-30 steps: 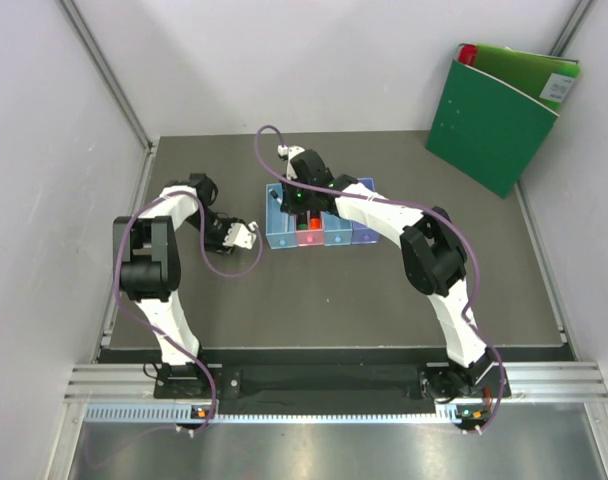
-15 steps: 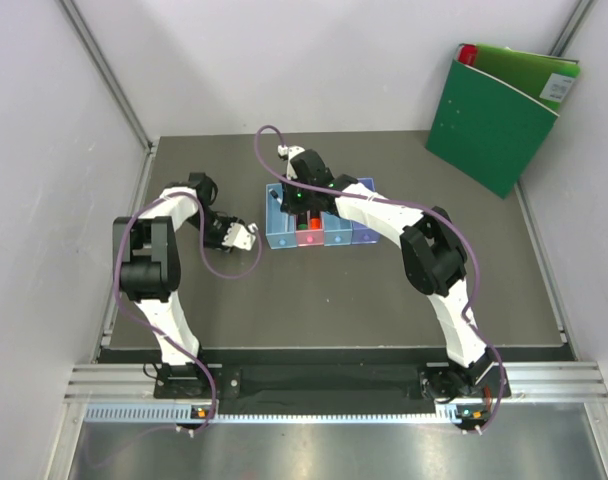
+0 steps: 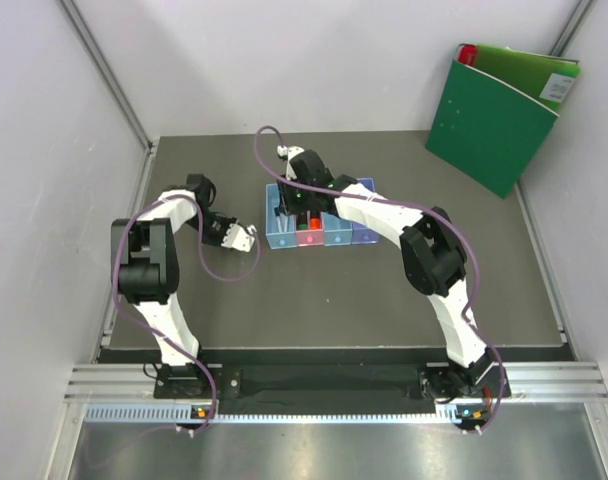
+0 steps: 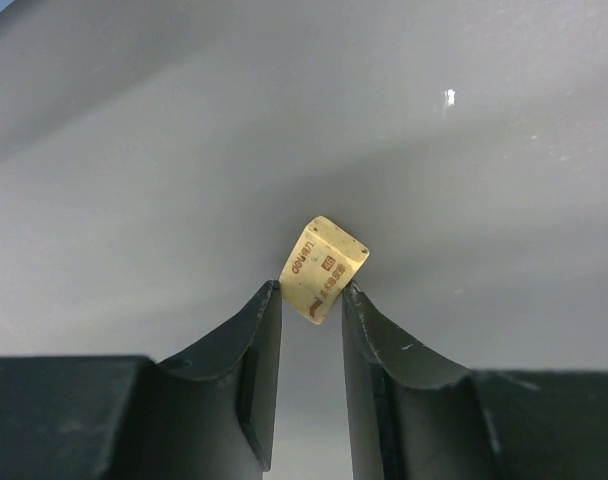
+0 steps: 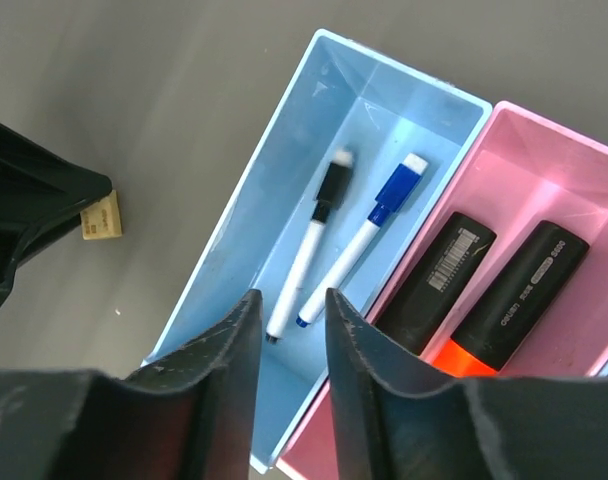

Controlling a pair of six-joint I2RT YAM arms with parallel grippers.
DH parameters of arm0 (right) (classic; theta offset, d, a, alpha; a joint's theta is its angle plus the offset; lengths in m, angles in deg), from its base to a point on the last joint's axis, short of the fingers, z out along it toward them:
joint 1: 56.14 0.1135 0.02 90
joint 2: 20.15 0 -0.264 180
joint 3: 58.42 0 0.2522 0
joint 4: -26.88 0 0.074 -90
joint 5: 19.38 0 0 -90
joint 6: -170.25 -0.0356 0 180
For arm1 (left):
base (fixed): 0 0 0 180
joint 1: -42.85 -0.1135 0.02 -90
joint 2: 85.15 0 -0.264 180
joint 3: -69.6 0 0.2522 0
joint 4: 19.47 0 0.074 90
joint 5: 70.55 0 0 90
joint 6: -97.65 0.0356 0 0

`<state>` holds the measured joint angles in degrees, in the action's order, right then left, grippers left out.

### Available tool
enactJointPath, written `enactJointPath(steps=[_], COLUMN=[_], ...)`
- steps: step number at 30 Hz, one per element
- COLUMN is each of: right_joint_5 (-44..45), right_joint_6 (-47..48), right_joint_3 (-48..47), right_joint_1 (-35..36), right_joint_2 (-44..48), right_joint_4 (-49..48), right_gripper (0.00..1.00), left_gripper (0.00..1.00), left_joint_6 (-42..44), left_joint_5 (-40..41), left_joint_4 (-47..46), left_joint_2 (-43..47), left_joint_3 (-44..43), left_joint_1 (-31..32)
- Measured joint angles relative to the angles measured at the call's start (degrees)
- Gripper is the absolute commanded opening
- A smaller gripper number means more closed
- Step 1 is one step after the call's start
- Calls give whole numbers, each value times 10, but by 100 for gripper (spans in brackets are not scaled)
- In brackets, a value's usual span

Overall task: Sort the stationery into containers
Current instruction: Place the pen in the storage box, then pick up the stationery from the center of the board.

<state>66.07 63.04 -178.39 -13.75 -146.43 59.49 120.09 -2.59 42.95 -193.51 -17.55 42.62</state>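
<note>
Tan eraser sits right at the tips of the left gripper: jaws drawn almost together, its near end caught between them, both pads touching, though how hard they squeeze is hard to judge from the left wrist. From above that eraser is too small to make out at all. Only the white nose of the gripper shows there, low over the table, left of the bins. The right arm sprawls across the row and hides the back of the middle two. Against a second ago, the left arm has edged a shade leftward and the right one has not budged. Now the right wrist gives what the overhead cannot: the right gripper hangs above the blue bin, jaws a narrow slot apart with nothing in them. Inside that bin lie two pens side by side, one black-capped, one blue-capped. Next door, the pink bin holds two black markers, an orange end showing. Their near ends are cut off behind a finger, and the bin itself runs off the right edge. The same view catches the eraser outside the blue bin, caught in the left gripper's dark tip, which the left edge crops. Green binder stands in the far right corner, well apart.
</note>
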Motion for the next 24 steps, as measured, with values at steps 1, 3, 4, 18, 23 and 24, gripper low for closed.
enactJointPath(steps=[1, 3, 4, 18, 23, 24], right_joint_5=[0, 0, 0, 0, 0, 0], right_joint_6=[0, 0, 0, 2, 2, 2], right_joint_3=[0, 0, 0, 0, 0, 0], right_joint_1=[1, 3, 4, 9, 9, 9], right_joint_2=[0, 0, 0, 0, 0, 0], right_joint_4=[0, 0, 0, 0, 0, 0], right_gripper=[39, 44, 45, 48, 48, 48], left_gripper=[26, 24, 24, 51, 51, 51], left_joint_6=[0, 0, 0, 13, 15, 15], left_joint_5=[0, 0, 0, -13, -12, -12], left_joint_4=[0, 0, -1, -4, -5, -5], left_joint_2=[0, 0, 1, 29, 32, 32], left_joint_3=[0, 1, 2, 37, 42, 42], left_joint_1=[0, 0, 0, 0, 0, 3])
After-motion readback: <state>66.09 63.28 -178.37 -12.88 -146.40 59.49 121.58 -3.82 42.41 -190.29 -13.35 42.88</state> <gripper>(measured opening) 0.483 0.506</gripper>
